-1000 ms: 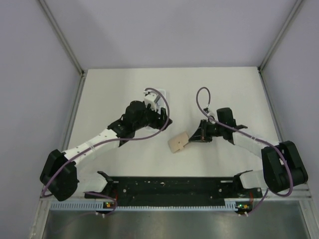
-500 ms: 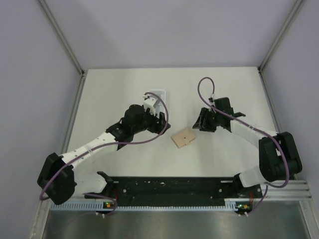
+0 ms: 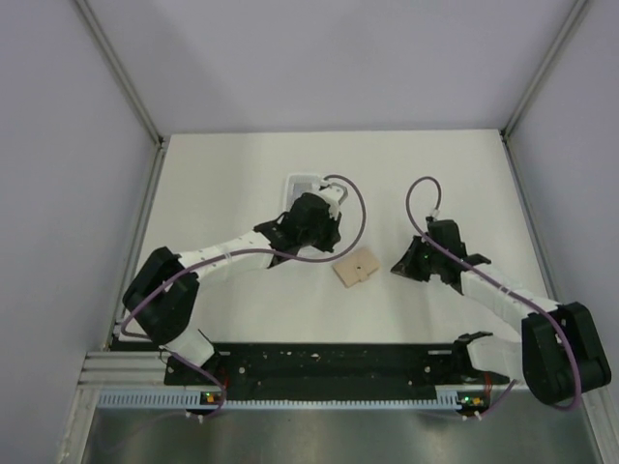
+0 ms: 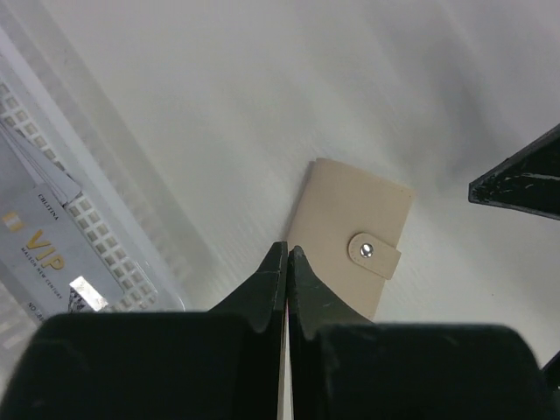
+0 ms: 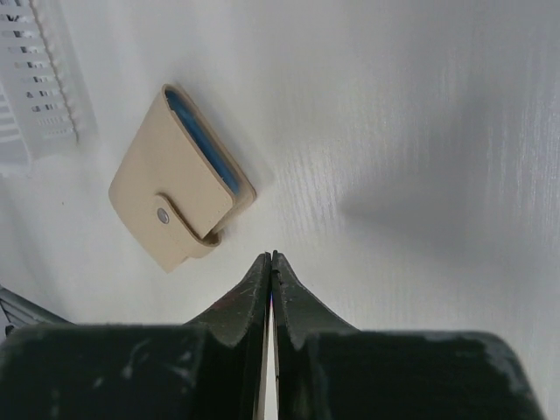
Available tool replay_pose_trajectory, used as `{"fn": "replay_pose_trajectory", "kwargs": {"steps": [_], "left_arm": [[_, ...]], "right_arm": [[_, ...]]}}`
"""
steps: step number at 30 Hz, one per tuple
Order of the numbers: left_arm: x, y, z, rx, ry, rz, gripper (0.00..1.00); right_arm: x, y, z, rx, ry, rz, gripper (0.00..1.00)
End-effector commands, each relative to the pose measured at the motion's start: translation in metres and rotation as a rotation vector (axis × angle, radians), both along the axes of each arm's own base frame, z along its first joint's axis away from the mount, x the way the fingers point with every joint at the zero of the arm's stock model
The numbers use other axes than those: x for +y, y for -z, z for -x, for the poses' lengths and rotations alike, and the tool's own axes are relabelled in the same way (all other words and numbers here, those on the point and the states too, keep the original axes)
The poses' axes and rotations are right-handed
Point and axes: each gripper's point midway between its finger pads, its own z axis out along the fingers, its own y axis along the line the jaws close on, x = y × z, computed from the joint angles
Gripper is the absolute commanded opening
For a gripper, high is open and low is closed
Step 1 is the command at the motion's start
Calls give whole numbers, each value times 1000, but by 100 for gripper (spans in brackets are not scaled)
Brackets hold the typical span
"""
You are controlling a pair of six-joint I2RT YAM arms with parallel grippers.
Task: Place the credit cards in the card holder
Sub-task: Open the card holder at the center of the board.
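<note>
**Both arms have swung; jaws now shut either side of the wallet**

Since a second ago the left arm (image 3: 242, 253) has swung rightwards off the long clear plastic tray (image 3: 300, 180) towards the small tan leather-like folding card holder (image 3: 356, 270), while the right arm (image 3: 484, 285) has drawn back to the right of it. The left jaws, spread a moment earlier, are now pressed together with nothing between them. The right jaws are pressed together and empty too.

The card holder lies flat on the white bench (image 3: 213, 184), folded, tab snapped, between the two arms. In the left wrist view the jaw tips sit at its left edge (image 4: 350, 249); whether they touch it I cannot tell. In the right wrist view it lies near the tips but apart from them (image 5: 179, 206), blue lining showing.

The pale silvery credit cards (image 4: 52, 249), the top one lettered "VIP", lie in the tray.
</note>
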Motion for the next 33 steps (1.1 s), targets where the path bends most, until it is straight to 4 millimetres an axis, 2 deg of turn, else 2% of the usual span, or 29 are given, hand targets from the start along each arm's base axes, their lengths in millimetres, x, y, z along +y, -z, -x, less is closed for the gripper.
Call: {"fn": "replay_pose_trajectory", "kwargs": {"steps": [1, 7, 9, 12, 19, 24, 33], "left_arm": [[-4, 9, -16, -17, -54, -89, 0], [-2, 37, -35, 3, -124, -191, 0], [0, 48, -39, 25, -148, -232, 0], [2, 64, -39, 66, -157, -287, 0], [-8, 74, -35, 96, -135, -349, 0], [-3, 89, -24, 209, -162, -426, 0], [6, 118, 22, 323, -161, -456, 0]], "right_arm": [[-6, -7, -7, -64, 31, 26, 3], [0, -4, -1, -70, 24, 13, 6], [3, -1, 0, -62, 24, 7, 0], [7, 3, 1, -50, 15, -3, 0], [14, 10, -1, -21, 5, -18, 0], [13, 12, -2, -15, 19, -12, 0], [12, 12, -3, -8, 35, -10, 0]]}}
